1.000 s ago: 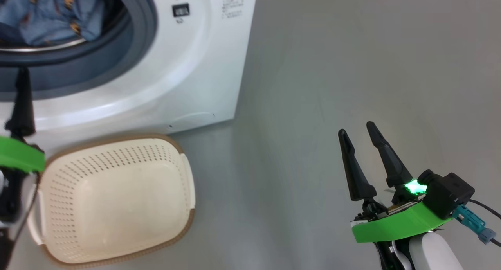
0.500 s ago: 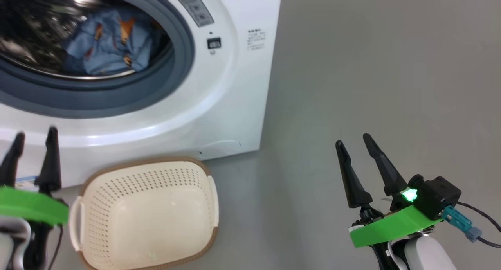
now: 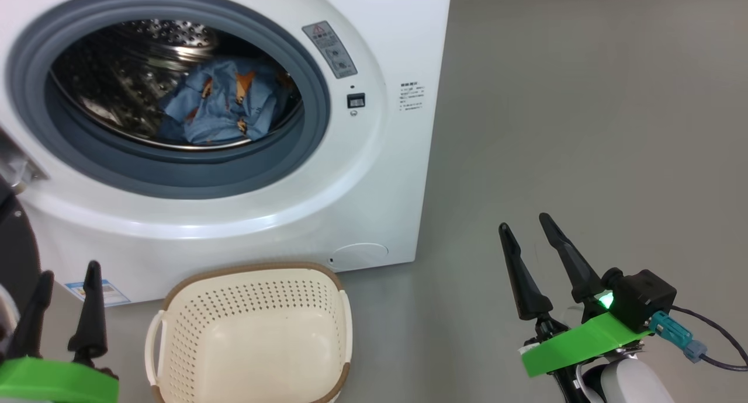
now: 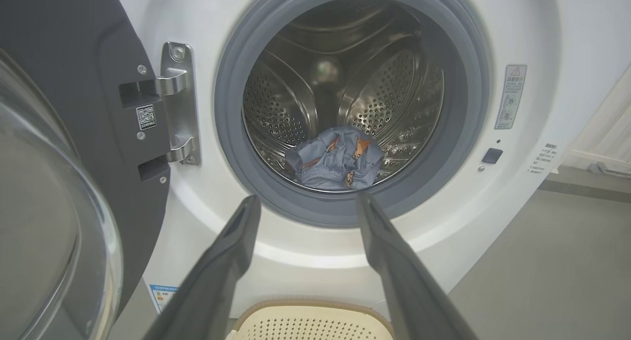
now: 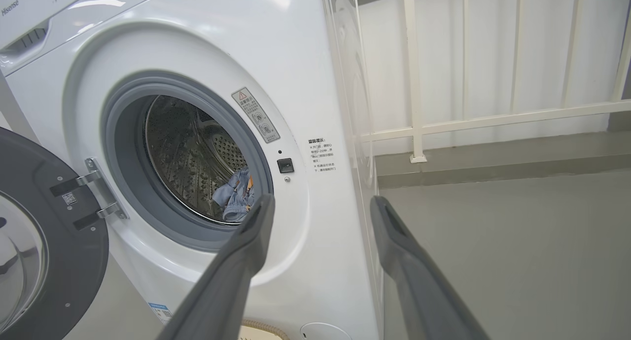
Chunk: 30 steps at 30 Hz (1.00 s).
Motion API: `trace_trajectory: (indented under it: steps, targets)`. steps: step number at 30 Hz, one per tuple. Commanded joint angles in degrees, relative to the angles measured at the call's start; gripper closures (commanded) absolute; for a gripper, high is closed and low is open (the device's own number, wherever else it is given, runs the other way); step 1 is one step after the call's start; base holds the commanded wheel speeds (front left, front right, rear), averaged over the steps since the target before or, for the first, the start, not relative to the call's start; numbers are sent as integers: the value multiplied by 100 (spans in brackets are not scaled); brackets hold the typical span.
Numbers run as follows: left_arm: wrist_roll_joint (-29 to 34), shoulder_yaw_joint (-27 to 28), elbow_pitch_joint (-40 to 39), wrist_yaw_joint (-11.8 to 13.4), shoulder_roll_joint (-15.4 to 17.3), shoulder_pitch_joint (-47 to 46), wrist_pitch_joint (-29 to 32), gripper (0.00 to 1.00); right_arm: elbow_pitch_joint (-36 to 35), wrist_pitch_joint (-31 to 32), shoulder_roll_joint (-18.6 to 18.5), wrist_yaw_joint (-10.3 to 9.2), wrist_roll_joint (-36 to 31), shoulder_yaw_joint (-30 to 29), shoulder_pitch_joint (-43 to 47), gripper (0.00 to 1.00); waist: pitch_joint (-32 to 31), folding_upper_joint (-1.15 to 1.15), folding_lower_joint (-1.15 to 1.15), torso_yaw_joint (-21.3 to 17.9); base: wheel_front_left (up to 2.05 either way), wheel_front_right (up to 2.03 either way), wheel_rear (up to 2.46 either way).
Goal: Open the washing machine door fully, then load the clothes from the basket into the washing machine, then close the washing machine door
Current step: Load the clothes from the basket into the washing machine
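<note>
The white washing machine (image 3: 385,175) stands with its door (image 4: 74,148) swung wide open to the left on a metal hinge (image 4: 180,108). Light blue clothes (image 3: 219,105) with orange faces lie in the steel drum (image 4: 315,93), seen too in the left wrist view as clothes (image 4: 337,157) and in the right wrist view (image 5: 236,199). The cream basket (image 3: 251,339) sits on the floor before the machine with nothing in it. My left gripper (image 3: 67,268) is open at the lower left, beside the basket. My right gripper (image 3: 523,222) is open over bare floor, right of the machine.
Grey floor (image 3: 584,128) stretches to the right of the machine. A white railing (image 5: 493,118) and pale wall stand behind it. A blue label (image 3: 96,292) sits at the machine's lower left corner.
The head camera has tilted up, so the drum and clothes now sit lower and fuller in view. My left gripper has drawn back from the drum opening to beside the basket. Both grippers stay open.
</note>
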Motion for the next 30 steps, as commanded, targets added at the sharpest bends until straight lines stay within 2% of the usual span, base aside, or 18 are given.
trace_trajectory:
  steps: [1, 10, 30]
  targets:
    - [119, 354, -220, -43, 130, 4, -36, 0, -96, -27, 5, 9, -73, 117, 5, 0, -125, 0, 0, 106, 0, 0, 0]
    - [496, 777, -634, -58, -113, 541, -36, 0, -72, -27, 5, 9, -172, 29, 114, 0, -220, 0, 0, 238, 0, 0, 0]
    - [823, 1047, -839, -190, -480, 839, -37, 0, 50, -27, 5, 9, -311, -178, 192, 0, -249, 0, 0, 330, 0, 0, 0]
